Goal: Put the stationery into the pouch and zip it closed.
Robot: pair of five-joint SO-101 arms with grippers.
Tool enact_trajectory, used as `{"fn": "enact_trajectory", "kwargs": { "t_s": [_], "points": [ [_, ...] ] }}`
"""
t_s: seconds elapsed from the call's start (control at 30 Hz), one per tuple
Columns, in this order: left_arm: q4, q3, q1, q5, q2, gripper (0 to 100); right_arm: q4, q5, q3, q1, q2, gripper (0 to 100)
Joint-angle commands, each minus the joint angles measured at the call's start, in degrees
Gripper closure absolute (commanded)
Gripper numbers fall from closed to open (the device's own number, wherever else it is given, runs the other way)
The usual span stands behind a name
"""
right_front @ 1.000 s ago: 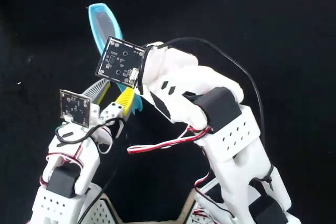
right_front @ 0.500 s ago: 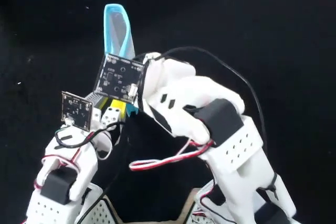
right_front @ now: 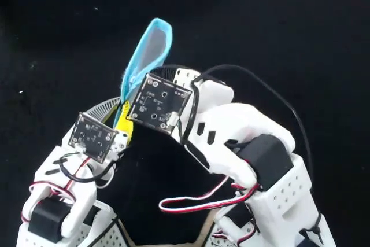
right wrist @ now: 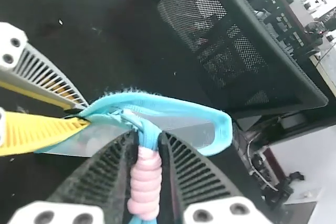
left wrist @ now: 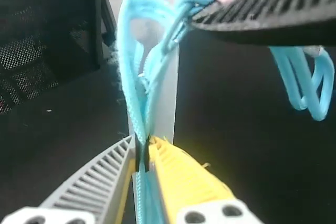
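The pouch (right_front: 147,50), light blue with a see-through panel, is off the black table (right_front: 300,44). It is held in the air between the two arms and stands tilted, its free end pointing up and away from them. Its lower edge is pinched in the left gripper (left wrist: 142,155), whose grey finger (left wrist: 94,187) and yellow finger (left wrist: 184,182) are clenched flat on the blue seam. Just beside that grip the right gripper (right wrist: 148,139) is clamped too. Between its black fingers (right wrist: 194,171) sits a pink ribbed piece (right wrist: 144,182), joined to a blue strap that runs into the pouch's seam (whether this is the zip pull cannot be told). In the left wrist view a blue cord loop (left wrist: 307,85) hangs below the right gripper's black finger. Whether the pouch holds any stationery cannot be made out. In the high view the right wrist camera board covers the spot where the right gripper meets the pouch. Beyond the table the right wrist view shows a black mesh panel (right wrist: 236,51).
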Motion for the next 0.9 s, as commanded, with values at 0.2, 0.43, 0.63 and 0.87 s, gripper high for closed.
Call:
{"fn": "enact_trajectory", "kwargs": {
  "t_s": [0.2, 0.43, 0.63, 0.87],
  "points": [
    [-0.4, 4.1, 0.6, -0.7, -0.3, 97, -1.4, -1.2, 6.9, 0.0, -2.2, 98.8],
    [-2.5, 5.4, 0.5, -0.6, -0.3, 97, -1.1, -1.2, 7.6, -0.2, -2.2, 97.5],
    [-2.5, 5.8, 0.5, -0.6, -0.3, 97, -0.9, -1.2, 7.7, -1.2, -2.1, 89.9],
    [-2.5, 5.8, 0.5, -0.6, -0.3, 97, -0.4, -1.0, 8.3, -6.2, -1.7, 88.4]
  ]
}}
